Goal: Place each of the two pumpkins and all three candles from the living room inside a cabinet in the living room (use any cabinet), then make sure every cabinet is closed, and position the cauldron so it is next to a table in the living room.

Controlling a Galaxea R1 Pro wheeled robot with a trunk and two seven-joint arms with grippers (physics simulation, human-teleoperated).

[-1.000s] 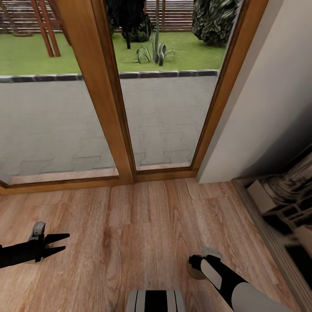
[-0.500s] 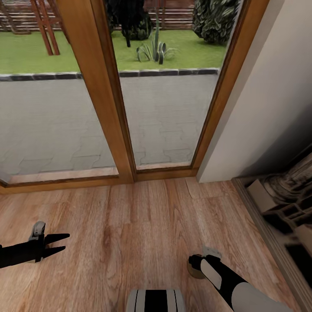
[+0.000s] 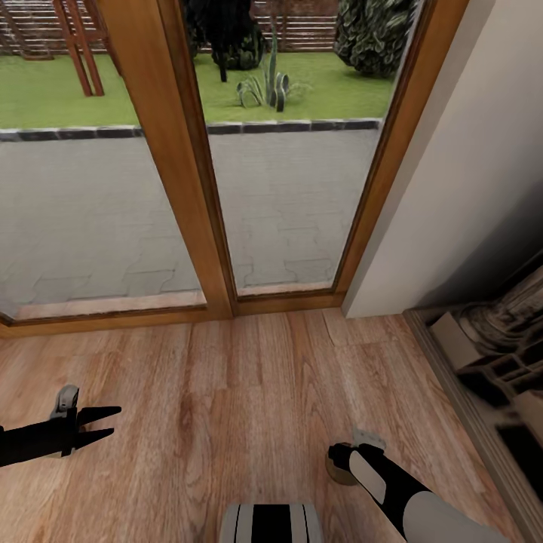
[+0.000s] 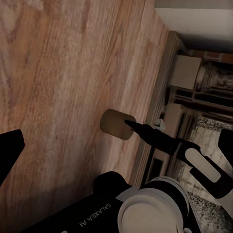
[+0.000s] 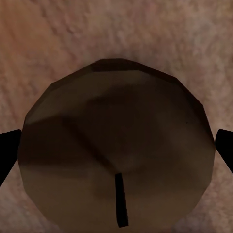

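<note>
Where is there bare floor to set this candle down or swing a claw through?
Free: the plank floor between the left claw and the right claw, up to the wooden door frame. Crowded: the right edge, where the dark low shelf unit runs. The squat grey-beige candle sits between the right claw's fingers.

Wooden floor (image 4: 58, 73); squat grey-beige candle (image 4: 116, 124) held above it; right gripper (image 4: 132, 125) fingertip at the candle's side; dark cabinet edge (image 4: 158, 97) alongside.
</note>
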